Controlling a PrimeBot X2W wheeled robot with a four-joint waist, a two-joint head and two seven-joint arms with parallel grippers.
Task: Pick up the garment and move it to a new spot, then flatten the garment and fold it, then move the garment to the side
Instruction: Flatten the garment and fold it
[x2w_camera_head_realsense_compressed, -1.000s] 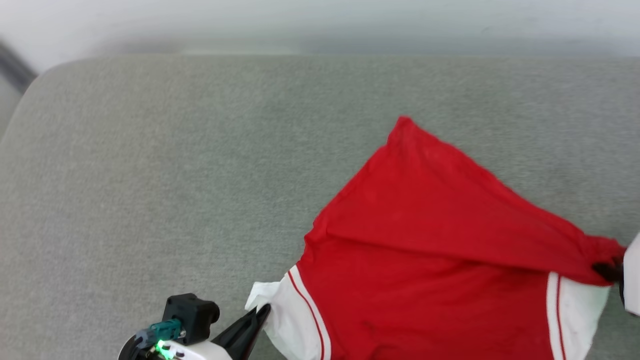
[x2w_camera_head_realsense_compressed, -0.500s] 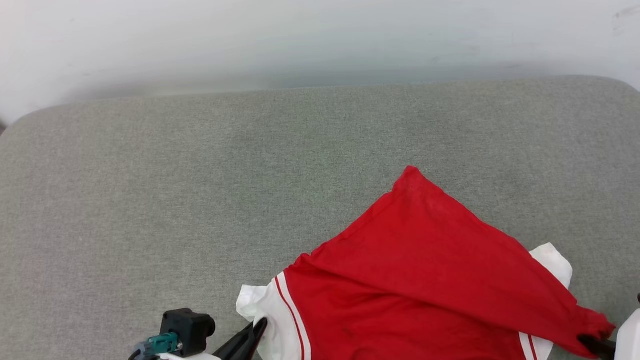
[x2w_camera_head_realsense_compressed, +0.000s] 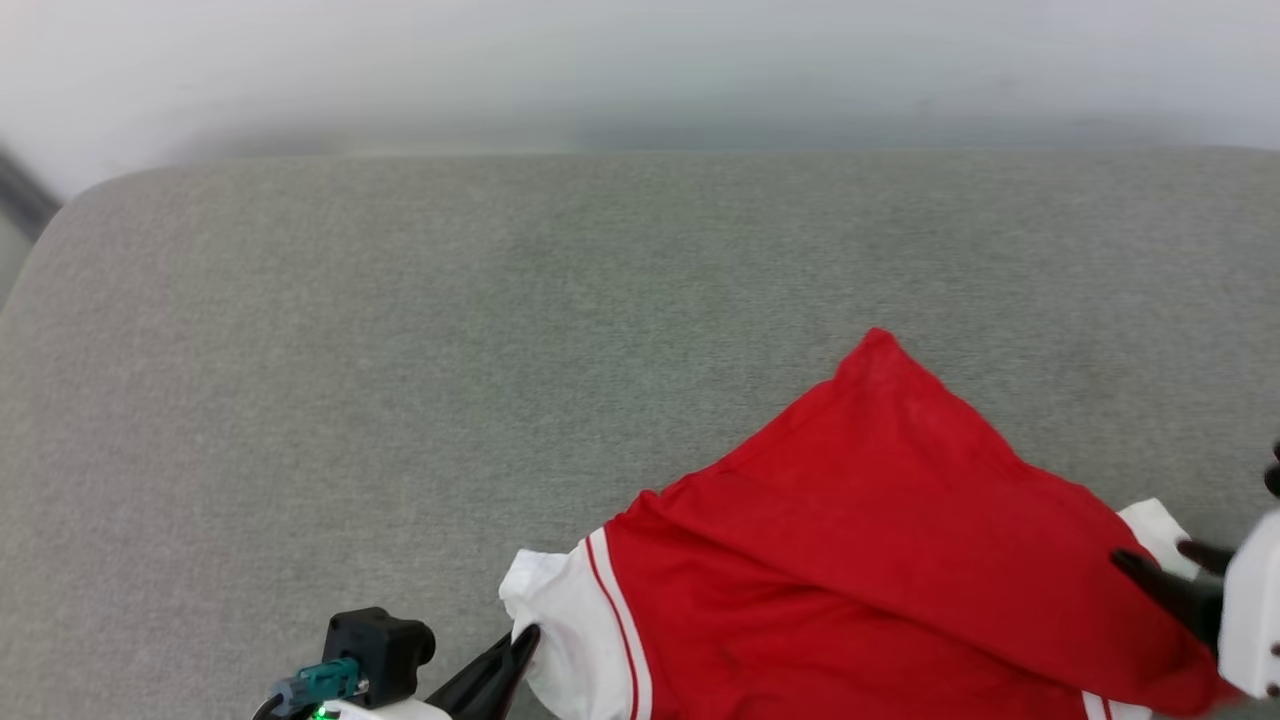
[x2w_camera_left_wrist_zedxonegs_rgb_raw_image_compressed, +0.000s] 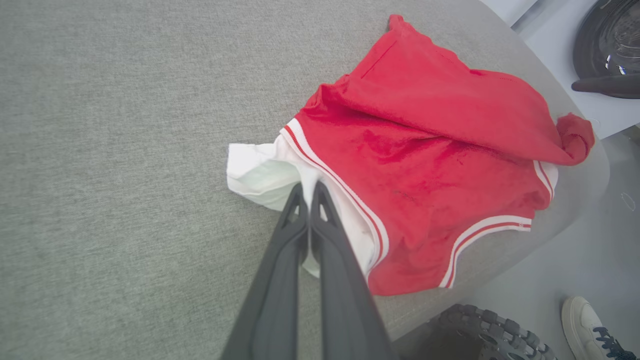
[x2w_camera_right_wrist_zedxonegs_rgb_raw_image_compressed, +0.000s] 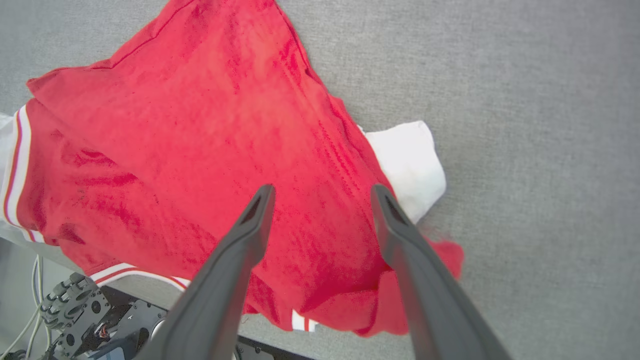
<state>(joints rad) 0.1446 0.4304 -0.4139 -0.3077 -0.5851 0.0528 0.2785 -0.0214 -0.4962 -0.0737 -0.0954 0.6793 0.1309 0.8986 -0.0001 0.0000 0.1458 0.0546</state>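
— What's on that big grey fabric-covered counter (x2w_camera_head_realsense_compressed: 400, 400) with the rounded corners?

— One thing: a red jersey-style T-shirt with white short sleeves and red-and-white stripe trim (x2w_camera_head_realsense_compressed: 850, 560). It lies at the near edge, toward the right-hand near corner, and none of it hangs over the edge. The far and left stretches of the counter are bare grey cloth.

— Is the T-shirt flat?

— No. A big red flap is folded slantwise across the body and comes to a point toward the far edge. The plain red side faces up. One white sleeve (x2w_camera_left_wrist_zedxonegs_rgb_raw_image_compressed: 255, 172) sticks out to the left, and the other white sleeve (x2w_camera_right_wrist_zedxonegs_rgb_raw_image_compressed: 407, 165) peeks from under the flap on the right.

— And the arms?

— The left gripper (x2w_camera_left_wrist_zedxonegs_rgb_raw_image_compressed: 306, 192) has its two dark fingers pressed together on the left sleeve, pinching the white cloth near the striped seam. The right gripper (x2w_camera_right_wrist_zedxonegs_rgb_raw_image_compressed: 322, 189) has its fingers spread wide apart over the red flap, beside the right sleeve. No cloth sits between them. From the head view I cannot tell whether the tips touch the fabric.

— Anything on the floor?

— Past the counter's near corner there is a black knobbly wheel (x2w_camera_left_wrist_zedxonegs_rgb_raw_image_compressed: 490, 330), and beside it a person's white lace-up shoe (x2w_camera_left_wrist_zedxonegs_rgb_raw_image_compressed: 590, 325).
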